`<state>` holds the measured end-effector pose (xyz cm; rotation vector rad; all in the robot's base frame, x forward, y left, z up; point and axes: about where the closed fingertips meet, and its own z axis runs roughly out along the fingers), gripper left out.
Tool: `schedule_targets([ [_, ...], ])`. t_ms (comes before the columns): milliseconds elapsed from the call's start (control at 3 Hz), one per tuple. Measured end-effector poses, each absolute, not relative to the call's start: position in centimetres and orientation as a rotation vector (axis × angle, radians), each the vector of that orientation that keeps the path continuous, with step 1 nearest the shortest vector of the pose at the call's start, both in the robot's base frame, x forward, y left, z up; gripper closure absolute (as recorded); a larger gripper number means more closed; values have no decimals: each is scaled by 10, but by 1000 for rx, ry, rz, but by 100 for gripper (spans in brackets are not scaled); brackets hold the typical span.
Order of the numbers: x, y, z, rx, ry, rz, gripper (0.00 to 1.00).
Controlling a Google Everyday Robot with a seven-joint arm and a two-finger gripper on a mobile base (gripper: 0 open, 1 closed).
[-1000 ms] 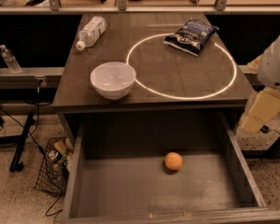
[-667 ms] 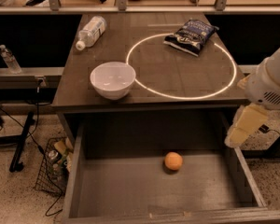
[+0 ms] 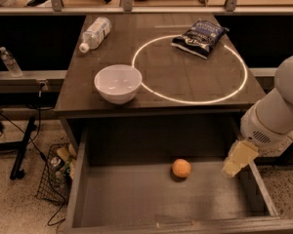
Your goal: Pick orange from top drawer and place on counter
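The gripper (image 3: 238, 159) hangs just inside the right side wall of the top drawer (image 3: 132, 199), pointing down and a little to the left. It is pale yellow, and I cannot tell if it is spread apart or pressed together. It holds nothing. The orange (image 3: 181, 168) sits on the drawer's flat bottom, a bit right of the middle and near the back, to the left of the gripper and not touching it. The orange is round like a ball, so it has no long side and points no way. The drawer is pulled out toward the camera, and its long side runs left to right. The big white arm (image 3: 278, 111) comes in from the right edge and slopes down to the gripper. A second ago the gripper was higher and farther right, beside the counter (image 3: 185, 77); now it is lower and closer to the orange. The orange has not moved. On the counter are a white bowl (image 3: 118, 83), a water bottle (image 3: 94, 33) and a chip bag (image 3: 199, 37).
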<state>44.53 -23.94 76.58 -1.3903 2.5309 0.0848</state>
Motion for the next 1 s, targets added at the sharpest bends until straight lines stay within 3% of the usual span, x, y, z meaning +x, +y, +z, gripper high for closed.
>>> schedule_targets([
  [1000,437,-201,707,-1330,2562,184,0],
])
